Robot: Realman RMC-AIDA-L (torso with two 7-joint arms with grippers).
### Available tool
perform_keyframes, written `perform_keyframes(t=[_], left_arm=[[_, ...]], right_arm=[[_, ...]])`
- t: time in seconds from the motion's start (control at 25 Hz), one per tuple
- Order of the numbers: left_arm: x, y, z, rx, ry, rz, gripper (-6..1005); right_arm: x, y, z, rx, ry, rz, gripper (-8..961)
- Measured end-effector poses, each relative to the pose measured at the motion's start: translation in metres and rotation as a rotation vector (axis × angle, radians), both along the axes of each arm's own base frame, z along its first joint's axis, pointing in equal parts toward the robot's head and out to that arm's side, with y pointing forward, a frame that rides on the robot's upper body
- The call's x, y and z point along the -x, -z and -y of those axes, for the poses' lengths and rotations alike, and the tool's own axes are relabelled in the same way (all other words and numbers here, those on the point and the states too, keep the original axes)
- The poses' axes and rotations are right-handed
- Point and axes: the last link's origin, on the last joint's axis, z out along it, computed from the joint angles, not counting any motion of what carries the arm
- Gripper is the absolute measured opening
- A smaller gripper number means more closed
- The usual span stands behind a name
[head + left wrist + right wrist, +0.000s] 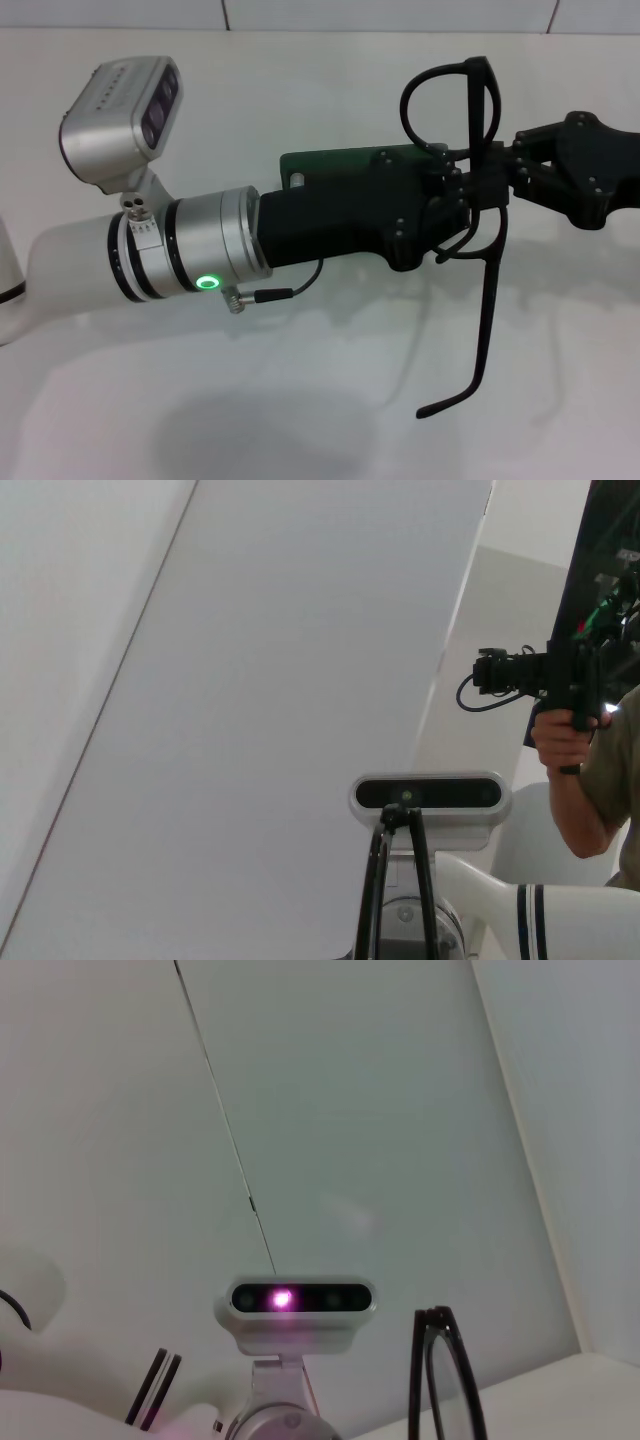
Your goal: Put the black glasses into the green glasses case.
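— Where are the arms?
— The left arm reaches in from the left, lying nearly level, its silver wrist ring lit green; the left gripper (450, 195) points right.
— And the other?
— The right gripper (500, 165) comes in from the right and meets it tip to tip. Both sets of fingers are clamped on the black glasses (470, 180), held above the table.

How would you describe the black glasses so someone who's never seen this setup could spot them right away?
Start at the white table and follow the left arm's silver wrist to where the left gripper meets the right gripper near the middle. The black glasses are held up there between them, over the green glasses case. They are the only thin wiry thing, with one long temple arm hanging down.
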Motion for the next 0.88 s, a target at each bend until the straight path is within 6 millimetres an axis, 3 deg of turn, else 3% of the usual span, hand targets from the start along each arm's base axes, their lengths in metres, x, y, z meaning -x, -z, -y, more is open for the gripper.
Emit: perform_keyframes(t=[0.24, 0.48, 0.72, 0.88], left_arm=[[-0.004, -0.006, 0.011, 0.008, 0.077, 0.047, 48], [0.0, -0.017, 0.028, -0.002, 0.158, 0.115, 48], [0.005, -0.016, 0.031, 0.0, 0.149, 0.108, 48], [-0.008, -0.007, 0.04, 0.069, 0.252, 0.087, 48]], right_arm=[[-0.01, -0.009, 0.0, -0.045, 0.041, -0.021, 38], [-0.024, -0.042, 0.008, -0.127, 0.072, -0.137, 39], [-0.016, -0.063, 0.016, -0.165, 0.009, -0.276, 40], [-0.011, -0.062, 0.016, -0.209, -0.025, -0.401, 40]])
